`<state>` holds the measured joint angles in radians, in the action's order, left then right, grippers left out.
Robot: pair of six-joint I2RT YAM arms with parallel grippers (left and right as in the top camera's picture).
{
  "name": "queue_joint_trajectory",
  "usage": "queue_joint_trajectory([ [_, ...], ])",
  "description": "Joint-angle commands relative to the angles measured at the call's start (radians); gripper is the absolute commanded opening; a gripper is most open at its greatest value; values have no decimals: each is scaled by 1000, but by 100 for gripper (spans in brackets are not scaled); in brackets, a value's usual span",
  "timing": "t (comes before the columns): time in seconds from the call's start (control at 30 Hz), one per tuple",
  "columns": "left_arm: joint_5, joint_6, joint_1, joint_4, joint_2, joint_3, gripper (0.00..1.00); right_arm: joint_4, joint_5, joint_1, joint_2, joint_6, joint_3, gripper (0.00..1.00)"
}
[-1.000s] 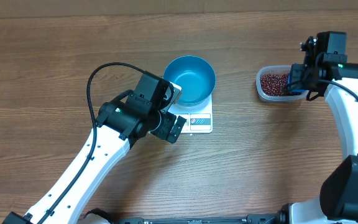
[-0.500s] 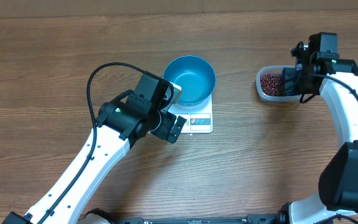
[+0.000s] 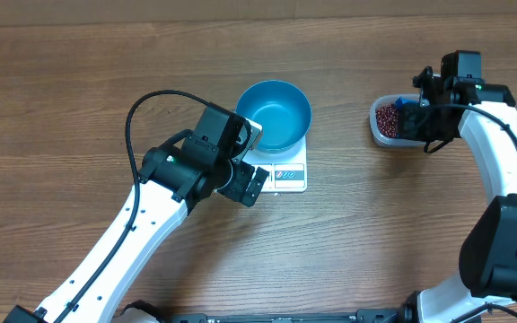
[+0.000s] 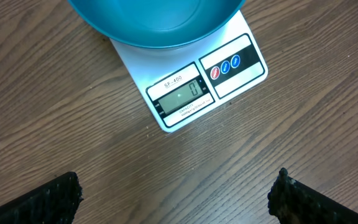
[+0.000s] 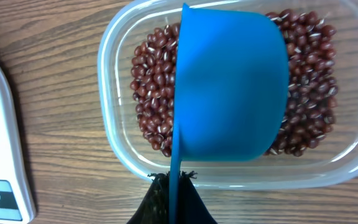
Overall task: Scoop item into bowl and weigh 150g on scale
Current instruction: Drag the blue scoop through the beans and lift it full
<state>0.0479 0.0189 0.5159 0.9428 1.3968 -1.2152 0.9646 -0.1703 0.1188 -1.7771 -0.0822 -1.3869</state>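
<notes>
Overhead, we've got the bowl [image 3: 274,114] sitting on the scale [image 3: 287,175], left gripper [image 3: 251,184] just beside its front corner. Left wrist: jaws wide apart, holding nothing, display [image 4: 180,94] reads 0. Right wrist: right gripper [image 5: 173,186] clamped on the scoop [image 5: 229,87] handle, scoop over the beans [image 5: 154,93] in the tub [image 5: 114,155].

There is one blue bowl [image 3: 274,115], one white scale [image 3: 287,175], one clear tub [image 5: 109,118], one blue scoop [image 5: 229,93], lots of little red beans [image 5: 151,81], and two robot arms [image 3: 142,224].
</notes>
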Motion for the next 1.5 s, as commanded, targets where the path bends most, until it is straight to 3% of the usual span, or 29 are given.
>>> queue_joint_trajectory([
  [0.0,-3,-19,-7,-5,-24,8,99,10,-81,-6,-15,7,-6,4],
  [0.2,-3,-19,-7,-5,-24,8,100,11,-193,13,-17,34,-3,4],
  [0.43,-3,-19,-7,-5,-24,8,100,18,-256,105,-17,56,29,4],
  [1.1,-3,-19,-7,-5,-24,8,99,32,-661,342,-17,48,40,4],
  [1.47,-3,-19,-7,-5,-24,8,100,48,-753,357,-17,3,39,4],
])
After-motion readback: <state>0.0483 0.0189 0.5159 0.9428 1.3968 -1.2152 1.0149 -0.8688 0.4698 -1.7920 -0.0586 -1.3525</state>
